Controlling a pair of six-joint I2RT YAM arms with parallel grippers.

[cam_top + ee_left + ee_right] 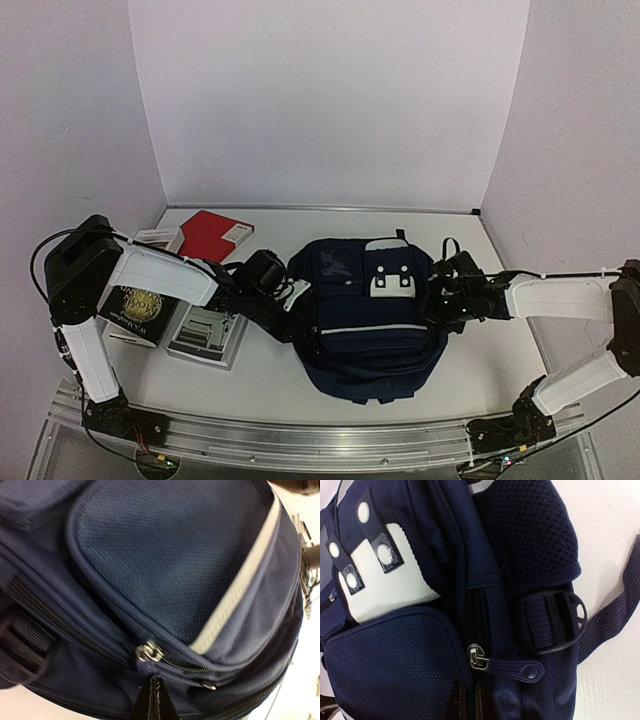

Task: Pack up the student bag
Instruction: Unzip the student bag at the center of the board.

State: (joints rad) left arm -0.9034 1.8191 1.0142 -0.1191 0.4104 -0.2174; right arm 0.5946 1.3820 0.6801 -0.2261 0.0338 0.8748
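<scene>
While the student bag (365, 330) lies zipped shut mid-table between the two arms, step in hand: by my judgement, getting a hold at both flanks so a zip can be opened.
Left gripper (152, 700): closed, its tips pressed together against the navy fabric just below a metal zip slider (149, 652) on the bag's left side. Whether a fold is caught between them I cannot tell.
Right gripper (469, 700): closed too, at the zip line just below a slider with a rubbery navy pull tab (512, 670). The tab lies beside the tips, not between them.
Doing it well: one side should pin the cloth while the other takes a tab rather than fabric and draws it along the line of the teeth. Pulled crosswise, soft fabric like this would likely bunch.
Snag risk: the strap buckle (560, 617) sits just beside the right-hand zip.
Books: all outside the bag, to its left. A dark book with a gold emblem (140, 305) and a grey-covered book (205, 335) lie nearer, and a red book (212, 235) lies further back.
Surface: a white table (500, 370), with an aluminium rail (300, 440) along its near edge carrying the arm bases.
Room: plain pale walls (330, 100) close the table in on three sides.
</scene>
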